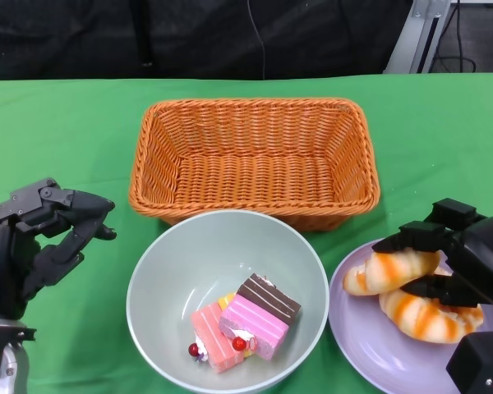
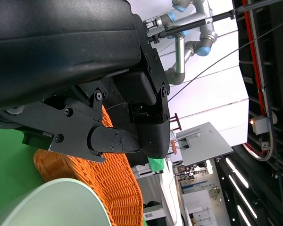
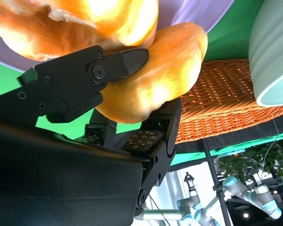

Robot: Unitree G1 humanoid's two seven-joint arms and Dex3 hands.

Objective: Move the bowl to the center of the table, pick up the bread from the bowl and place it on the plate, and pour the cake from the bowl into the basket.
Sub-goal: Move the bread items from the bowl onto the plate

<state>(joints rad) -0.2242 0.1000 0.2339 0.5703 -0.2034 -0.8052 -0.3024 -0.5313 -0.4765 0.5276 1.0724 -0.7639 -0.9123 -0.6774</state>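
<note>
The pale green bowl (image 1: 222, 246) sits near the front middle of the green table and holds pink and brown cake slices (image 1: 246, 324). Right of it, a purple plate (image 1: 361, 328) carries two orange-striped breads. My right hand (image 1: 464, 263) grips the upper bread (image 1: 386, 271), with fingers above and below it. The right wrist view shows those fingers (image 3: 118, 63) pressed on that bread (image 3: 155, 75), just over the plate (image 3: 193, 12). The second bread (image 1: 419, 316) lies beside it. My left hand (image 1: 41, 238) hovers left of the bowl and holds nothing, fingers slightly apart.
An empty orange wicker basket (image 1: 255, 105) stands directly behind the bowl, close to its far rim. Green cloth lies bare to the basket's left and right. The left wrist view shows the basket wall (image 2: 108, 183) and the bowl's rim (image 2: 56, 207) beyond my fingers.
</note>
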